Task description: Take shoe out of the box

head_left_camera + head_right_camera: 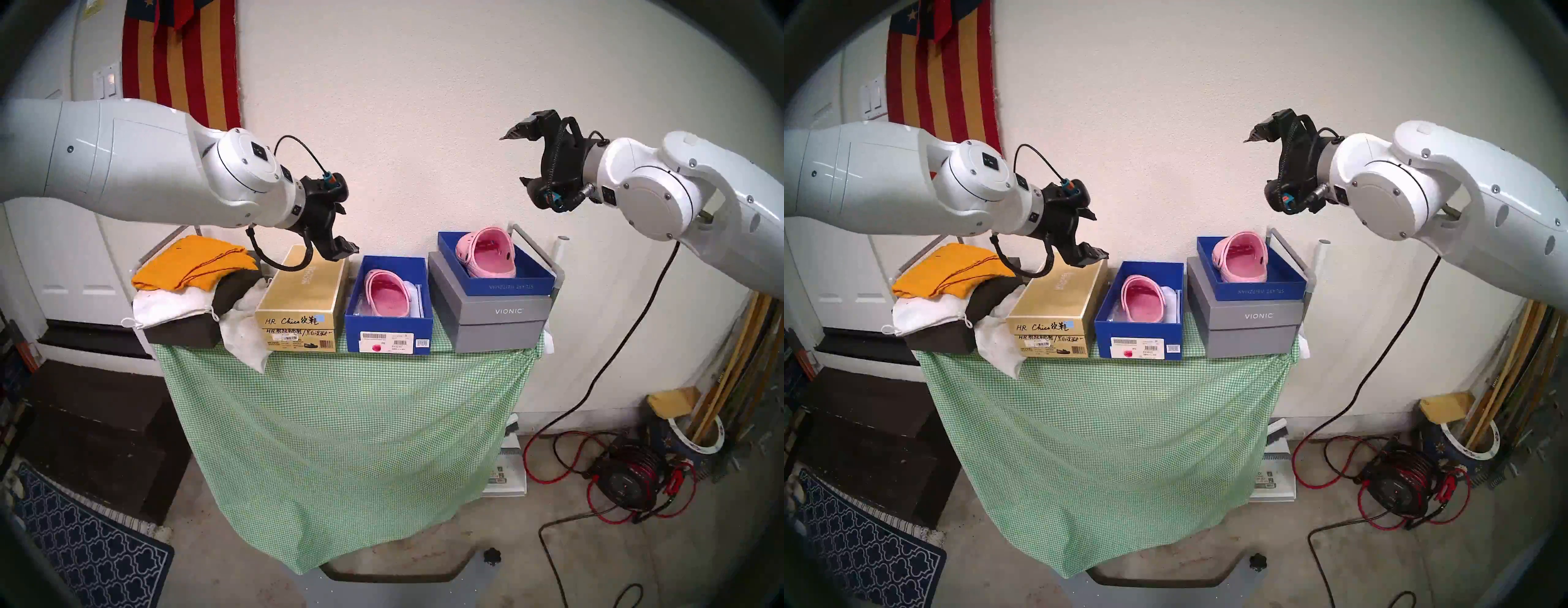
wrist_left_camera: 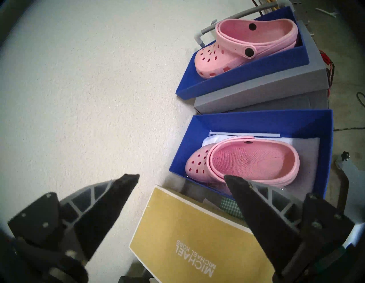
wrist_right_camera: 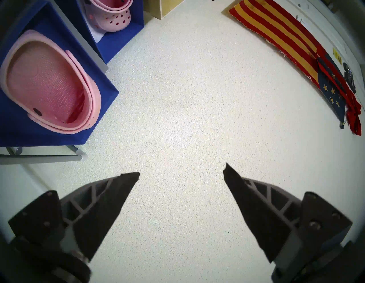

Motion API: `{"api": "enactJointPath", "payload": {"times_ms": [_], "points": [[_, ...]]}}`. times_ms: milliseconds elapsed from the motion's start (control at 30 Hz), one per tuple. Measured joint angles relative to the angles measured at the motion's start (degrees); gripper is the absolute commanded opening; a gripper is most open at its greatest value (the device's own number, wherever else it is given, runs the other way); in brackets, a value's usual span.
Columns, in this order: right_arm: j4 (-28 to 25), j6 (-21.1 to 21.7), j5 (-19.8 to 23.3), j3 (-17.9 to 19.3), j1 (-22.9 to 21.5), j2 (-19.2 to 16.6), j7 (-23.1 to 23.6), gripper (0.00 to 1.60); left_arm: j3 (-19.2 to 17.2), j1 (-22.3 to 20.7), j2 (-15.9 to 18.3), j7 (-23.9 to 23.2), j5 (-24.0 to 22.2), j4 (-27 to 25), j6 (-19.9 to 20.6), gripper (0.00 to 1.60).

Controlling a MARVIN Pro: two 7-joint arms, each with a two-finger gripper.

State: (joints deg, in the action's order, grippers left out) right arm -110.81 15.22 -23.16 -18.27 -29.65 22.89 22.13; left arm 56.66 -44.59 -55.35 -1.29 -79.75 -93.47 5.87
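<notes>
Both arms are raised over the counter [image 1: 339, 403], which is draped in green checked cloth. The left arm reaches in level from the side, wrist tipped slightly down, and the left gripper [image 1: 345, 231] hangs above the far end of the gold box [image 1: 301, 297]. Its fingers [image 2: 110, 207] are spread wide and hold nothing. The right arm is bent higher, and the right gripper [image 1: 515, 159] faces the wall with its fingers [image 3: 110, 205] also wide apart and empty.

Below and just beyond the left fingers sits the blue box [image 1: 388, 314], open, between the gold box and the grey box [image 1: 492, 318]. It is deep royal-blue cardboard, with a white barcode label bearing a pink spot on the near end. Its long axis runs from the counter's front edge back toward the wall.

Inside lies a pink clog [image 1: 387, 293], sole down on white paper, lengthwise in the box, its perforated toe toward the wall and its open heel toward the front. From the left wrist it shows just past the fingertips [image 2: 233, 180].

A second pink clog [image 1: 488, 252] rests in the shallow blue lid [image 1: 530, 276] atop the grey box, below the right fingers and well clear of them.
</notes>
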Motion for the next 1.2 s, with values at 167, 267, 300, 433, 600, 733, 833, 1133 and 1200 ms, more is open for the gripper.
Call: {"api": "enactJointPath", "payload": {"times_ms": [167, 267, 300, 433, 600, 733, 833, 1133, 1200], "points": [[0.0, 0.0, 0.0, 0.1, 0.1, 0.0, 0.0, 1.60, -1.1, 2.0, -1.7, 4.6, -0.6, -0.3, 0.6, 1.60], [0.0, 0.0, 0.0, 0.1, 0.1, 0.0, 0.0, 1.60, -1.9, 4.2, -3.7, 6.6, -0.9, 1.5, 0.8, 1.60], [0.0, 0.0, 0.0, 0.2, 0.1, 0.0, 0.0, 1.60, -2.0, 4.6, -4.2, 7.0, -1.0, 1.8, 0.8, 1.60], [0.0, 0.0, 0.0, 0.2, 0.2, 0.0, 0.0, 1.60, -2.7, 6.3, -6.0, 8.0, -1.1, 3.4, 0.9, 1.60], [0.0, 0.0, 0.0, 0.3, 0.2, 0.0, 0.0, 1.60, -3.4, 8.3, -8.1, 8.5, -1.3, 5.7, 1.1, 1.60], [0.0, 0.0, 0.0, 0.3, 0.3, 0.0, 0.0, 1.60, -3.7, 9.7, -9.4, 7.9, -1.6, 7.8, 1.4, 1.60], [0.0, 0.0, 0.0, 0.4, 0.3, -0.1, 0.0, 1.60, -3.7, 10.9, -10.5, 7.0, -1.7, 9.5, 1.6, 1.60], [0.0, 0.0, 0.0, 0.5, 0.4, -0.1, 0.0, 1.60, -2.8, 14.5, -13.4, 5.1, -1.0, 13.3, 2.1, 1.60], [0.0, 0.0, 0.0, 0.5, 0.4, -0.1, 0.0, 1.60, -2.4, 15.4, -13.9, 4.8, -0.6, 14.1, 2.1, 1.60]]}}
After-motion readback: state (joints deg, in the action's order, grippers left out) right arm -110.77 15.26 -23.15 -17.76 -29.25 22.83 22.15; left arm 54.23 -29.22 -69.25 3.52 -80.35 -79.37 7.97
